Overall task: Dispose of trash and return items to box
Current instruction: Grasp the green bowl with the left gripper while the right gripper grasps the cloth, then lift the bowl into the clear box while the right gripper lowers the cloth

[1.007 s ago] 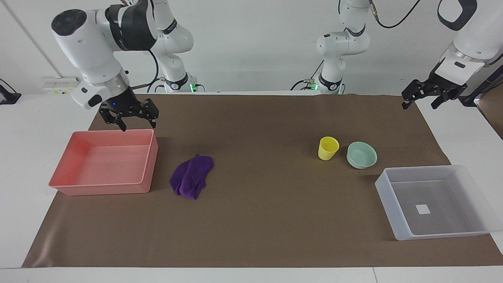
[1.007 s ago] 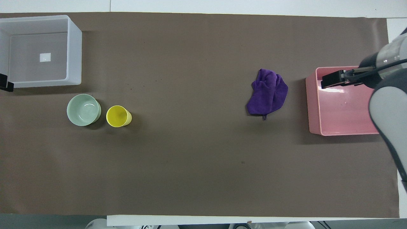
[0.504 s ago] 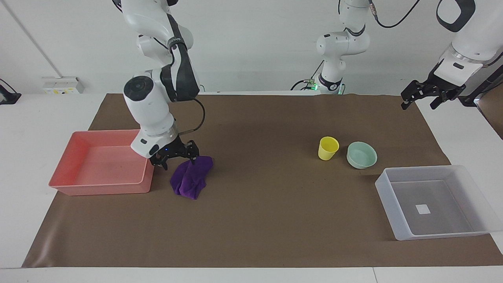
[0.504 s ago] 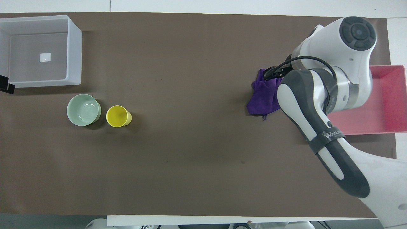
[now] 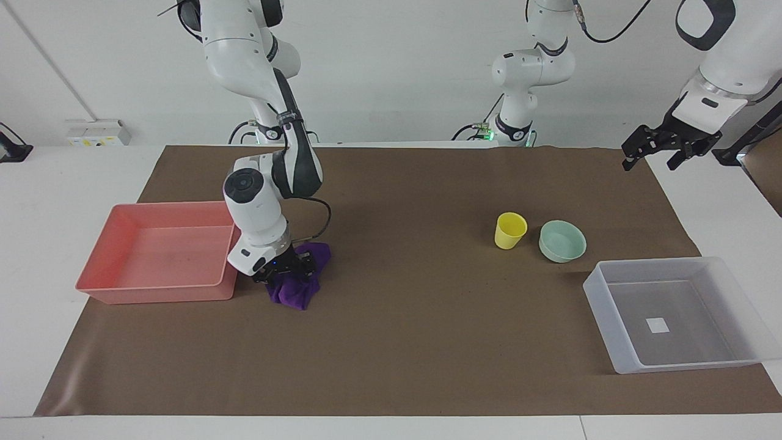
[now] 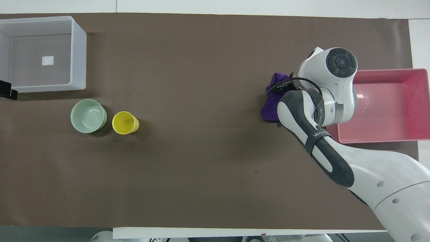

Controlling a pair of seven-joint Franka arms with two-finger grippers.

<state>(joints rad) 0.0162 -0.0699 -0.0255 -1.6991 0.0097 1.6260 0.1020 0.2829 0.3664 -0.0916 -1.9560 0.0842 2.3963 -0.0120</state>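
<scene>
Purple cloth (image 5: pixel 300 292) lies beside the pink tray (image 5: pixel 104 287), right gripper (image 5: pixel 285 269) on it, spread unclear.

Both of my arms are glossy white shells with dark grey bands at the joints. The right arm (image 5: pixel 269 183) carries a round dark grey cap on its wrist joint, seen at upper right of the overhead frame, and grey lettering on a dark forearm band. A thin black cable loops beside its wrist. Both grippers are black. Green lights glow at both bases.
</scene>
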